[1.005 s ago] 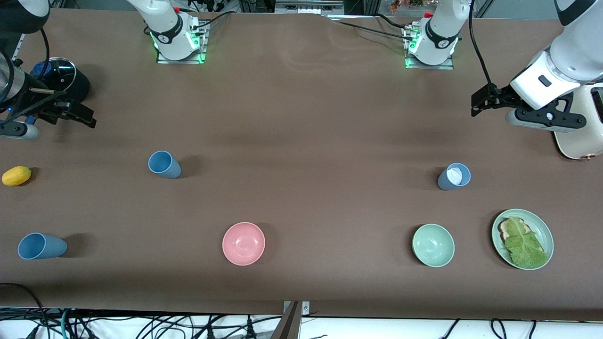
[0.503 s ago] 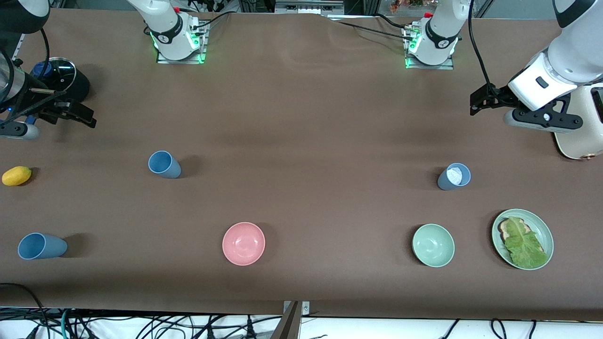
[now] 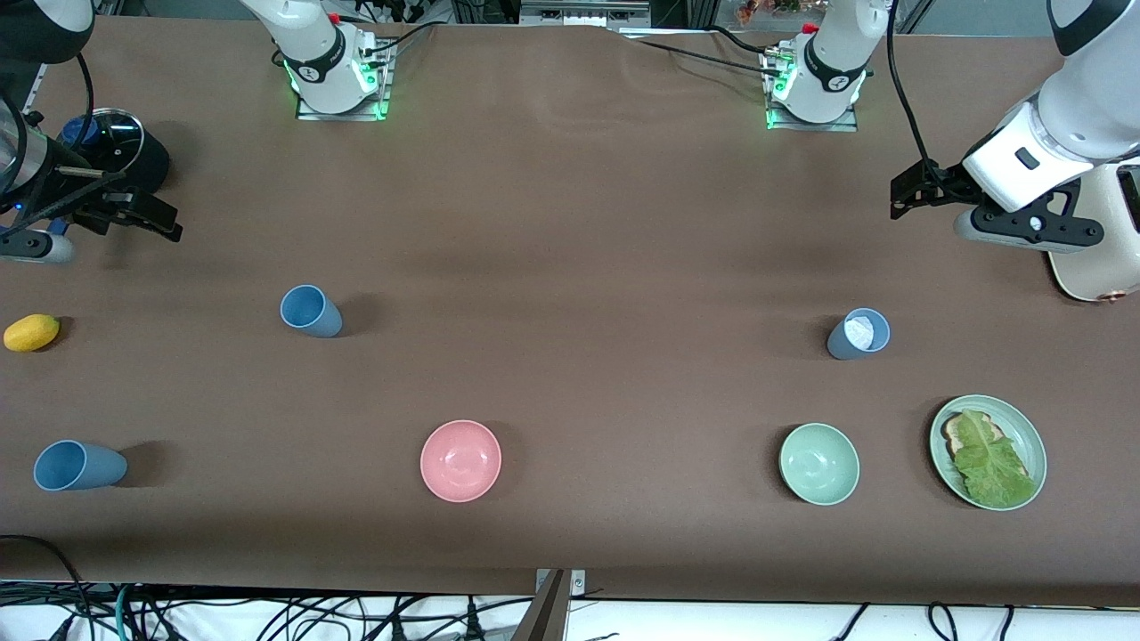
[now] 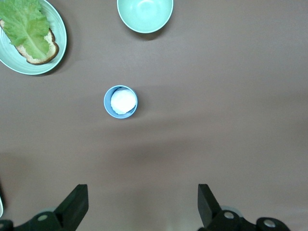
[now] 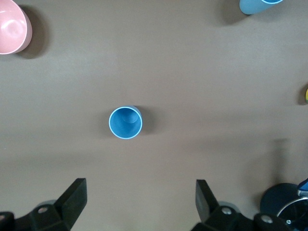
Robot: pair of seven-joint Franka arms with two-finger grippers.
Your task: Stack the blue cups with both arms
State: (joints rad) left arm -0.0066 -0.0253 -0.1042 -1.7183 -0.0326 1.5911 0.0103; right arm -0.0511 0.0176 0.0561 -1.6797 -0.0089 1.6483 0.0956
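almost nothing differs from half a second ago: only the left arm's wrist at the upper right of the front view has shifted slightly, sitting a touch lower and further toward the frame's edge; every object lies where it was.

the left gripper (image 3: 901, 198) hangs in the air over bare table at the upper right of the front view, its fingers (image 4: 74, 204) spread wide and holding nothing. the right gripper (image 3: 160, 223) hangs at the upper left of the front view, fingers (image 5: 72, 195) likewise released and empty.

the grey-blue cup (image 3: 859, 334) with a white patch inside stands upright at right of centre in the front view, near the middle of the left wrist view (image 4: 121, 101). the bright blue cup (image 3: 310, 311) stands left of centre, near the middle of the right wrist view (image 5: 125, 122). a third blue cup (image 3: 78, 466) stands at the lower left.

along the lower part of the front view sit a pink bowl (image 3: 460, 460), a green bowl (image 3: 819, 464) and a green plate (image 3: 1033, 445) with lettuce on bread. a yellow lemon (image 3: 31, 332) lies at the left edge.
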